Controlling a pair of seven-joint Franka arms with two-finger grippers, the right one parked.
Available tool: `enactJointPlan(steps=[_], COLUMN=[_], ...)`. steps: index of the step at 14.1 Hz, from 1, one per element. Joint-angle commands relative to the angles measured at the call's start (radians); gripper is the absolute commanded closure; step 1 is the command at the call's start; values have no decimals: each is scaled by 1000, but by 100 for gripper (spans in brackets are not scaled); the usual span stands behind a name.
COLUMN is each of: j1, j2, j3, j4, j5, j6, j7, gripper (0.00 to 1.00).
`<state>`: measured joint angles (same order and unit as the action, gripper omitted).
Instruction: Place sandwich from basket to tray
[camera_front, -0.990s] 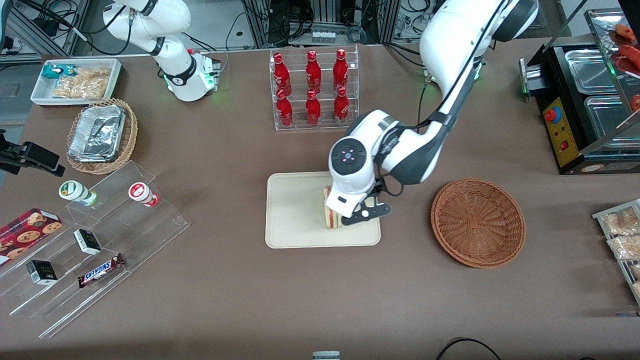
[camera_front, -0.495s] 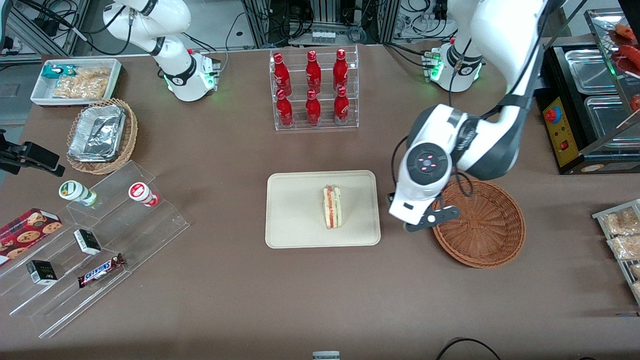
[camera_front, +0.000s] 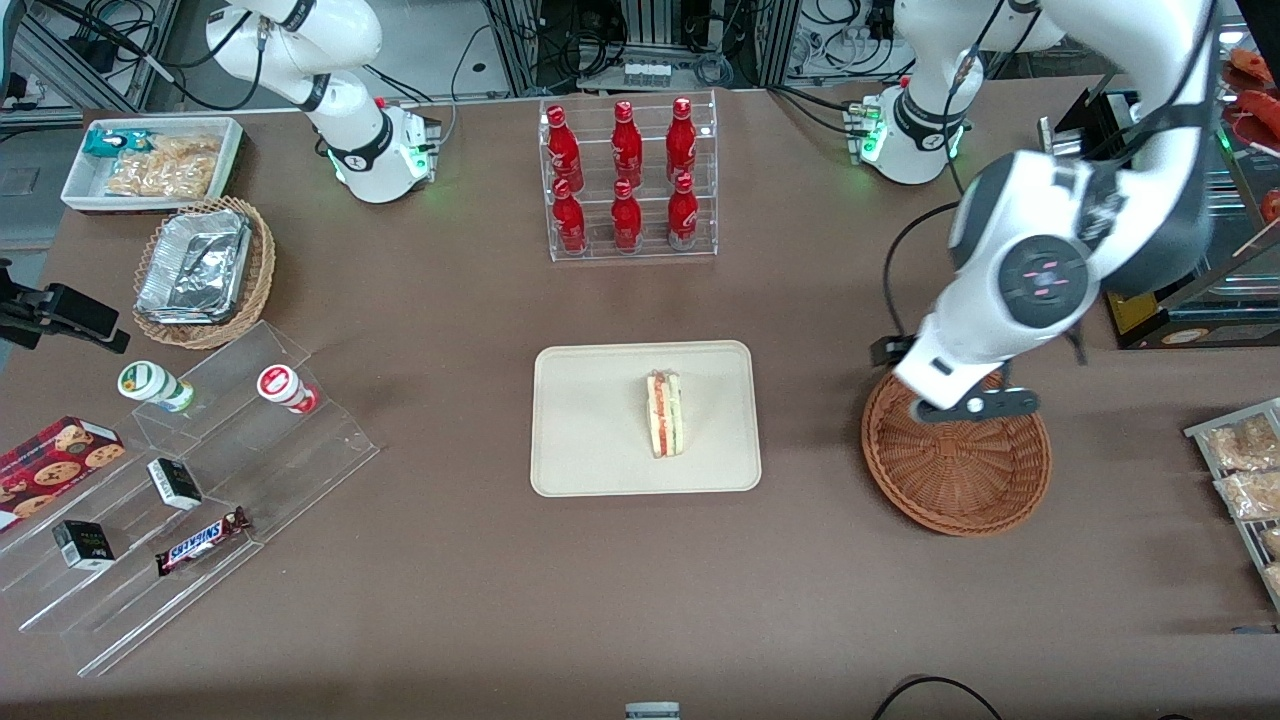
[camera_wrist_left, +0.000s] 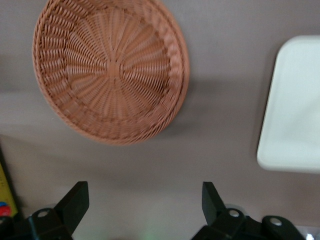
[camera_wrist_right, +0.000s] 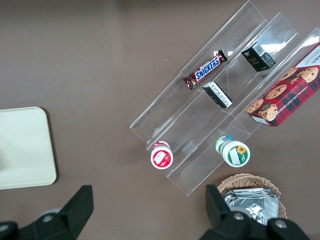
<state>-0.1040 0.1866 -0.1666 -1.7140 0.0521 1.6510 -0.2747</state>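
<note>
White bread with red, orange and green filling: we see the sandwich (camera_front: 665, 414) standing on edge on the cream tray (camera_front: 590, 440), near the middle. Well apart from the tray sits the reddish-brown wicker basket (camera_front: 955, 475) (camera_wrist_left: 110, 70), nothing inside. Above the basket's rim hangs the gripper (camera_front: 975, 407) (camera_wrist_left: 145, 210), its two fingers spread wide and holding nothing.

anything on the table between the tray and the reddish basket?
Nothing: the front view shows only bare brown tabletop between the tray and the basket. The sandwich stands on the tray; the open gripper hangs over the basket.
</note>
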Motion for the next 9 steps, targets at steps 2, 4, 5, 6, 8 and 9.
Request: enactJointPlan(steps=[2,4,5,6,8,9], j1=[99,101,101,101,102,102], j2=[-136,-162,-165,-164,-167,-170], j3=[5,61,80,99,111,117], j4=[-21,31,68,111,149,160], j5=[-44,-43,-43,-41,-38,-38], j6=[-78,-153,-190,-219,-229,-229], j7=[237,290,313,330,333,330], gripper=[0,0,0,0,0,0])
